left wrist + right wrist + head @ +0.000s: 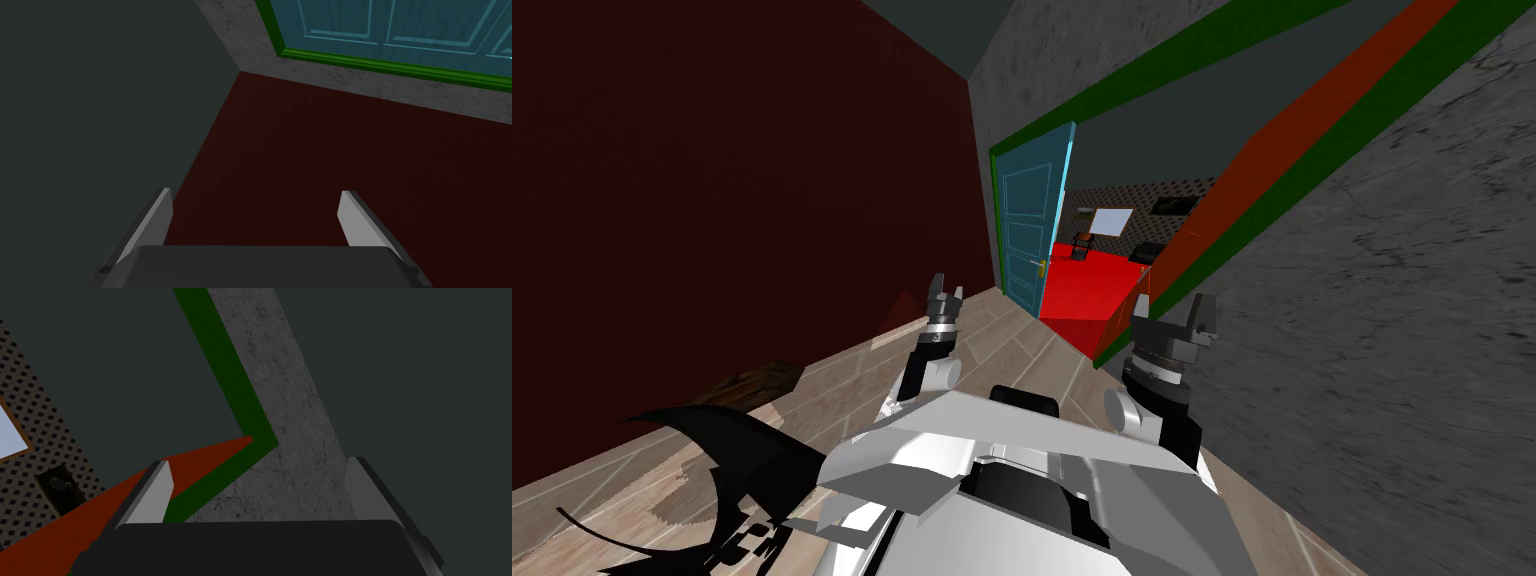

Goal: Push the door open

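— Whereabouts of the door (1030,228)?
— Just left of centre in the head view. Teal, panelled, standing open inside a green frame (995,200), with a gold handle (1042,268) low on the edge nearest the opening. Past the gap, a bright red floor (1087,285).
— And the left gripper (945,289)?
— Lower middle of the head view, below the door and well apart from it, above the wood floor (1012,345). Fingers (161,215) spread wide, holding nothing. Beyond them in the wrist view, a dark red wall (350,150), then the green frame and the door's panels further off.
— Right gripper (1172,310)?
— Right of centre in the head view, beside the grey wall (1362,300), near the foot of the green frame. Fingers likewise wide apart and empty, pointing at grey wall and a corner of the frame.
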### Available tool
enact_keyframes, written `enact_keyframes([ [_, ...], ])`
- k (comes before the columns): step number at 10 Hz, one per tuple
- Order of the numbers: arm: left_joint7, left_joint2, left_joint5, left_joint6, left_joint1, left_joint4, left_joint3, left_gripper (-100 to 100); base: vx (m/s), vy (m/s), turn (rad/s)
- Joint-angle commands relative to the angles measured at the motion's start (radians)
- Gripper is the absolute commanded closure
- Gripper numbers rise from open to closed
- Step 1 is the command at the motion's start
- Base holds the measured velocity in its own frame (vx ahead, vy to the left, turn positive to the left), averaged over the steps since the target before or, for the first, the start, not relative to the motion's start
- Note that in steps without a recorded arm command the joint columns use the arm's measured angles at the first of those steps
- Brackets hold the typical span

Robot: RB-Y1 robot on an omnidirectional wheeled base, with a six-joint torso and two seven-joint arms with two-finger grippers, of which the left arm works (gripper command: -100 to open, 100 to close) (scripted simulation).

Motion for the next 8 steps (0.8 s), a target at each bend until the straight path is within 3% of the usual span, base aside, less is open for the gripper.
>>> enact_keyframes([
  [1, 0.001, 0.012, 0.000, -0.002, -0.019, 0.030, -0.004, -100, 0.102, 0.091, -0.046],
  [8, 0.005, 0.058, -0.003, -0.012, -0.122, 0.195, -0.026, -100, 0.104, 0.034, -0.049],
])
